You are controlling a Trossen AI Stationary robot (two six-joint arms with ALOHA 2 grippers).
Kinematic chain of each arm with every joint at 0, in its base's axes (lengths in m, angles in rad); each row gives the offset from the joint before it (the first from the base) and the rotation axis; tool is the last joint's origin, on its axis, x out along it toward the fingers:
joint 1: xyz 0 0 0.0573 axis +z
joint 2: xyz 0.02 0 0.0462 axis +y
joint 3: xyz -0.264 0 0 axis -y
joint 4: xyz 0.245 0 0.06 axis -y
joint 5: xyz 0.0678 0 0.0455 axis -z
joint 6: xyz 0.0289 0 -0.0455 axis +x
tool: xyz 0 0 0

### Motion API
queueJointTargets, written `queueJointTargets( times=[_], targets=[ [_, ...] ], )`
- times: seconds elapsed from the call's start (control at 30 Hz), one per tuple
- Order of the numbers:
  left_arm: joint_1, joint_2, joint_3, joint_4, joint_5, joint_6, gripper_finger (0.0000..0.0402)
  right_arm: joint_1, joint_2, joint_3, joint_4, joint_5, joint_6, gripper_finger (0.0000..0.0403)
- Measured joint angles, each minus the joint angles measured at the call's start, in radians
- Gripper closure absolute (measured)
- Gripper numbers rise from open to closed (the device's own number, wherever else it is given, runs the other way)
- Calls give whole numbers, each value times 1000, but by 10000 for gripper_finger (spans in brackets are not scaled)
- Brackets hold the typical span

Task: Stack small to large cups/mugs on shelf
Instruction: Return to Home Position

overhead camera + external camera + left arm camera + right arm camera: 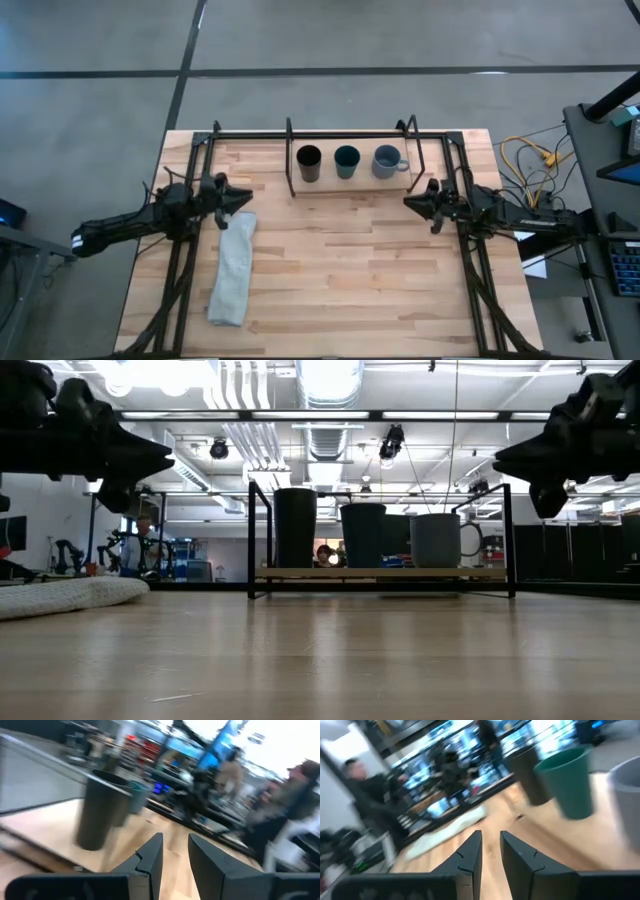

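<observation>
Left pincer [243, 197] well apart from cups [347, 160] on shelf [425, 172]

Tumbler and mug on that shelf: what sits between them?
The teal cup, in line on the shelf with the tumbler to one side and the mug to the other; the high view shows it best.

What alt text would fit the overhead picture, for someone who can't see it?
Three cups stand in a row on a low shelf at the table's back: a black tumbler, a teal cup and a grey-blue mug. The left gripper and right gripper hang empty either side, a pale cloth beside the left.
</observation>
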Motion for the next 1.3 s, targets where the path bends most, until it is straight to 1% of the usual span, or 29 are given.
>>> queueJointTargets(
  times=[0.13,0.23,0.4,1.3],
  targets=[
    [0,2,7,-3,155,52,324,0,1,7,-26,-126,-2,339],
    [-1,1,10,0,217,86,324,0,5,20,-57,-153,-18,339],
    [-1,9,11,-1,221,106,324,0,8,31,-90,-153,-40,339],
    [0,9,2,2,221,104,324,0,8,31,-90,-150,-32,339]
  ],
)
